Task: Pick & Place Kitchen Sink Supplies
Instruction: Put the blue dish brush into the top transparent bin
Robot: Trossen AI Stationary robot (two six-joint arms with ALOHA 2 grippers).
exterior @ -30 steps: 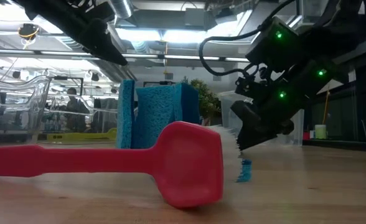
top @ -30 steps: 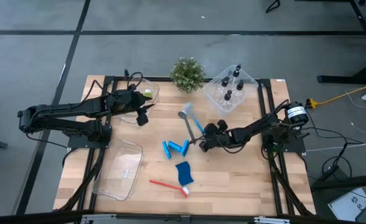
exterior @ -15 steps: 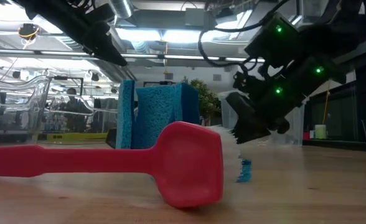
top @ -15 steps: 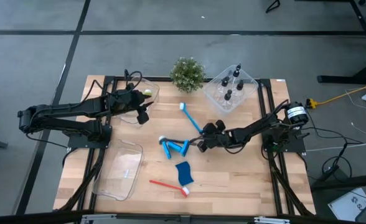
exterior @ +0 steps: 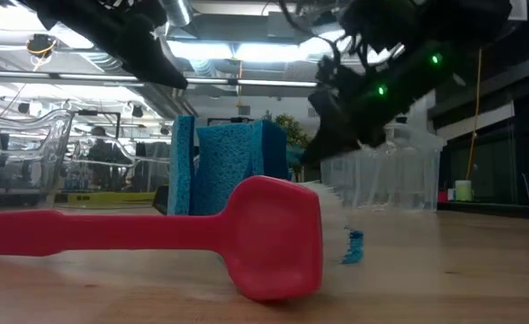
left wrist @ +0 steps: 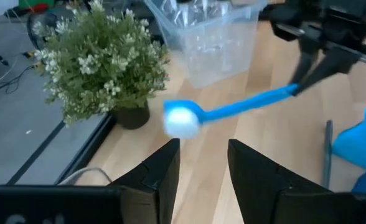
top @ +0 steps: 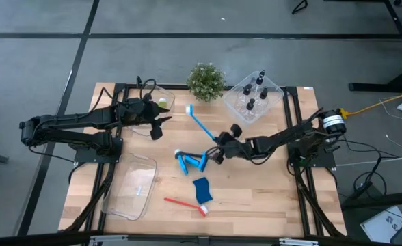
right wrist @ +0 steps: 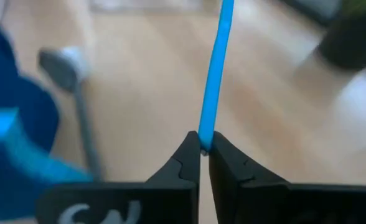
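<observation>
Right pincer [top: 217, 141] over mid-worktop, clamped on the handle end of the blue brush [top: 202, 124]; fingertips [right wrist: 191, 144] pinched tight on the thin blue handle [right wrist: 215, 68] in the right wrist view. Brush lifted off the worktop [top: 256, 198], slanting from the pincer toward the plant [top: 205, 80], white head [top: 191, 108] at the far end, near the left pincer. Same brush in the left wrist view [left wrist: 233, 108], head forward, just beyond the left fingers [left wrist: 158, 169].

Left pincer [top: 157, 125] at the rear left, beside a clear bin [top: 161, 104]; fingers apart, nothing between them.

Bottles [top: 254, 93] standing in the rear right bin [top: 275, 90]. Blue sponge pieces [top: 191, 162] at mid-worktop, just beside the right pincer; another sponge [top: 202, 190] nearer the front. Red brush [top: 184, 204] lying flat at the front, touching that sponge; large in the low view [exterior: 201, 236]. Grey brush [right wrist: 77, 99] lying by the sponges. Second clear bin [top: 130, 186] at front left.
</observation>
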